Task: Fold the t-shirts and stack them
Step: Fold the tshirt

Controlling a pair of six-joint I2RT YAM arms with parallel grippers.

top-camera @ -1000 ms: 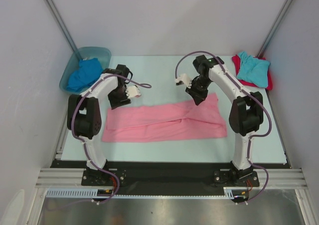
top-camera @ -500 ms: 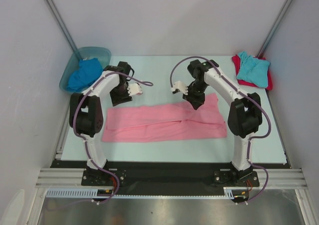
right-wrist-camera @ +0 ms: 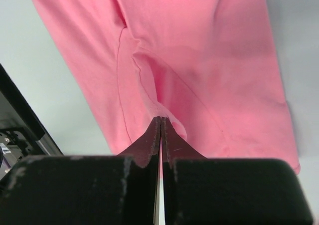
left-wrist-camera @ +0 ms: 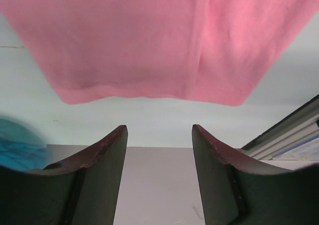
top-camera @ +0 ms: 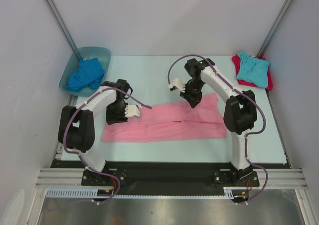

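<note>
The left arm [top-camera: 97, 99] bends low at centre left. The left gripper [left-wrist-camera: 159, 135] points down, its 2 fingers apart and holding nothing. The right arm [top-camera: 219, 83] arches toward the centre. The right gripper [right-wrist-camera: 160, 119] tips down, its fingers pressed together and empty above the pink t-shirt [top-camera: 164, 127].

free: bare table [top-camera: 149, 78] at centre, beyond the pink t-shirt [top-camera: 169, 127]. obstacles: blue-green tub [top-camera: 92, 49] far left; turquoise t-shirt [top-camera: 252, 68] on red t-shirt [top-camera: 270, 81] far right; right gripper [top-camera: 192, 104] empty above pink cloth.

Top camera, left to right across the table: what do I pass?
The plastic tub holding the blue t-shirt, left tool, right tool, turquoise t-shirt on the red t-shirt. The pink t-shirt lies under both tools.
</note>
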